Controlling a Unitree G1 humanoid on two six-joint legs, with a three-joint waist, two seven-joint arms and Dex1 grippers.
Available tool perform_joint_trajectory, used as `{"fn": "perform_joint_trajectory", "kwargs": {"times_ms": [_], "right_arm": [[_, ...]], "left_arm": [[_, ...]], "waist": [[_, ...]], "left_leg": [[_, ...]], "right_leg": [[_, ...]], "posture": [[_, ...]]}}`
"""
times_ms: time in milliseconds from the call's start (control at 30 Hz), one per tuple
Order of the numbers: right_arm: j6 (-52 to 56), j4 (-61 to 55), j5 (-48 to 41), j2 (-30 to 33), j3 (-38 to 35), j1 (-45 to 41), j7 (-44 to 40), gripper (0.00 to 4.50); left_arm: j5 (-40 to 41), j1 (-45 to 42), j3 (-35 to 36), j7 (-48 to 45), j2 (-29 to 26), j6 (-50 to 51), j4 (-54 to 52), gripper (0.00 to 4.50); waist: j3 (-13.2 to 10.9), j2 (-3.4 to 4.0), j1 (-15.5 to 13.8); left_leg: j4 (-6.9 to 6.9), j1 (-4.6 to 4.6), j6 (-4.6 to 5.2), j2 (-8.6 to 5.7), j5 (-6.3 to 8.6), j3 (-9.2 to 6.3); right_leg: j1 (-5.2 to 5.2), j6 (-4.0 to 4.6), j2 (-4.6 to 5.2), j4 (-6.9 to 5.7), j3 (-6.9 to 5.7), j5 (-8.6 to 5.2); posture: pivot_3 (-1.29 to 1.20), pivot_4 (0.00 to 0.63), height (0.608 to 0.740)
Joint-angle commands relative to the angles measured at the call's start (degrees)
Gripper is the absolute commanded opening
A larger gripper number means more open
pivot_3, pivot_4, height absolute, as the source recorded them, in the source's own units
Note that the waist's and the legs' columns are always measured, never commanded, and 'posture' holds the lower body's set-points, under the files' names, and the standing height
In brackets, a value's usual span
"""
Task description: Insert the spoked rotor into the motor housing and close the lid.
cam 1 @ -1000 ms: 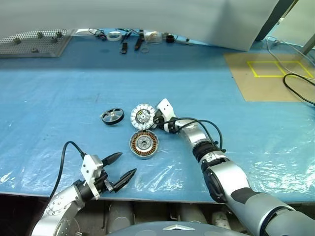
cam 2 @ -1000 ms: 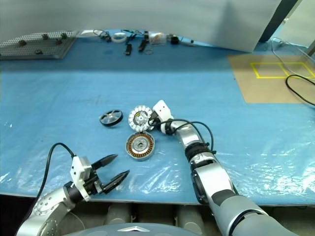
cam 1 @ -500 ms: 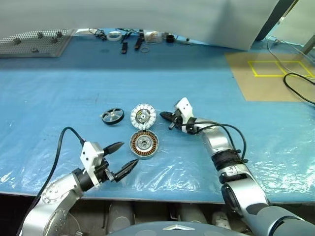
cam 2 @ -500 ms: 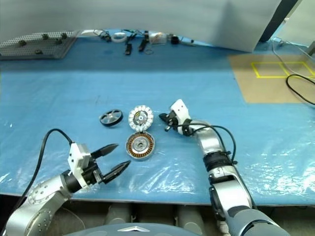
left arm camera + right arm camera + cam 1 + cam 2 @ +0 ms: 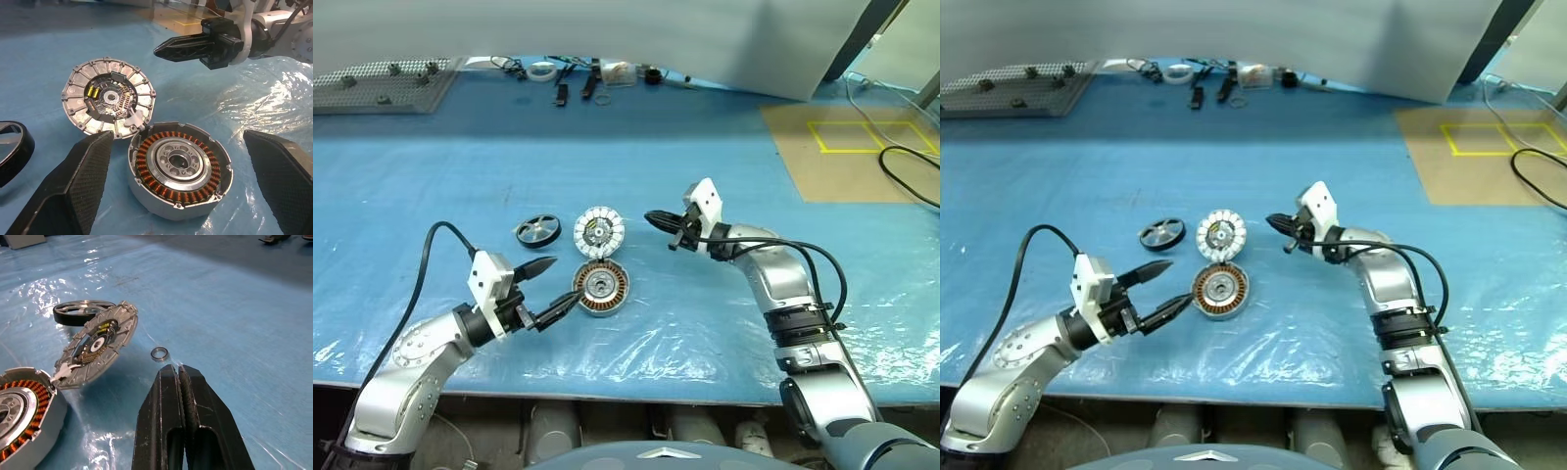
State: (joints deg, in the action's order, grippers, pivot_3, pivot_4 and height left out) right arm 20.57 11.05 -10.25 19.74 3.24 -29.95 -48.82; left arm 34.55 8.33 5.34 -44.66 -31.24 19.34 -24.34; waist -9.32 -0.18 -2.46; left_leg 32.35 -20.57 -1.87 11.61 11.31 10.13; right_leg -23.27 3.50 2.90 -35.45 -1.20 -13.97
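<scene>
Left hand [image 5: 546, 290]: gaping wide, empty, hovering at the motor housing's [image 5: 600, 288] 9 o'clock.
Right hand [image 5: 653, 216]: pinching closed, empty, hovering at the lid's [image 5: 598, 233] 3 o'clock.
Spoked rotor [image 5: 537, 232]: lying on the surface [image 5: 460, 176].

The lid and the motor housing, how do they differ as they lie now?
The lid is a thin disc, tilted with one edge propped up; the motor housing is a deeper ring sitting flat on the table. The lid shows radial segments around a small circuit board; the housing shows copper windings around a silver hub. The lid lies farther from the robot than the housing. Both are round, silver-rimmed, similar in width, and neither is held.
</scene>
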Motion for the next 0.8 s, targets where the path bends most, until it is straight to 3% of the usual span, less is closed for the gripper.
{"fn": "perform_joint_trajectory", "kwargs": {"times_ms": [33, 100, 200, 600, 800], "right_arm": [[-0.61, -1.31, -1.45, 1.72, -2.16, 1.35, 0.49, 0.07], [-0.85, -2.1, -1.56, 2.37, -2.55, 2.38, 0.89, 0.07], [-1.87, -3.7, -1.95, 3.01, -3.08, 4.35, 1.27, 0.68], [1.91, -7.25, -4.01, 4.51, -2.18, 4.93, -0.63, 4.43], [3.0, -10.94, -4.66, 5.77, -1.73, 7.25, -1.5, 4.43]], "left_arm": [[0.68, -1.28, 1.21, -1.32, -0.45, -0.23, 1.0, 4.5], [0.66, -1.71, 1.14, -1.86, -0.43, -0.27, 1.62, 4.5], [0.27, -2.14, 0.73, -2.85, -0.21, -0.73, 2.76, 4.5], [-1.84, -4.56, -1.71, -3.17, 3.54, -2.86, 5.75, 4.5], [-3.1, -3.45, -3.77, -0.19, 6.01, -2.15, 2.11, 4.5]], "waist": [[0.0, 0.0, -0.04], [0.0, 0.0, -0.05], [0.0, 0.0, -0.01], [0.0, 0.0, -0.06], [0.0, 0.0, -0.1]], "left_leg": [[-0.01, -0.01, 0.0, 0.0, 0.0, 0.0], [-0.01, -0.03, 0.0, 0.0, 0.0, 0.0], [-0.01, -0.03, 0.0, -0.01, 0.0, 0.0], [0.05, -0.02, 0.02, -0.02, 0.0, -0.02], [0.05, -0.04, 0.04, -0.02, 0.0, -0.05]], "right_leg": [[0.0, 0.0, 0.0, 0.0, 0.0, 0.0], [-0.01, 0.0, 0.0, 0.01, 0.0, 0.0], [-0.01, 0.0, 0.0, 0.02, 0.0, 0.0], [0.03, -0.01, 0.01, -0.03, -0.01, 0.01], [0.03, -0.01, 0.01, -0.02, -0.03, 0.01]], "posture": [[0.0, 0.15, 0.74], [0.0, 0.15, 0.74], [0.0, 0.15, 0.74], [0.0, 0.15, 0.74], [0.0, 0.15, 0.74]]}}
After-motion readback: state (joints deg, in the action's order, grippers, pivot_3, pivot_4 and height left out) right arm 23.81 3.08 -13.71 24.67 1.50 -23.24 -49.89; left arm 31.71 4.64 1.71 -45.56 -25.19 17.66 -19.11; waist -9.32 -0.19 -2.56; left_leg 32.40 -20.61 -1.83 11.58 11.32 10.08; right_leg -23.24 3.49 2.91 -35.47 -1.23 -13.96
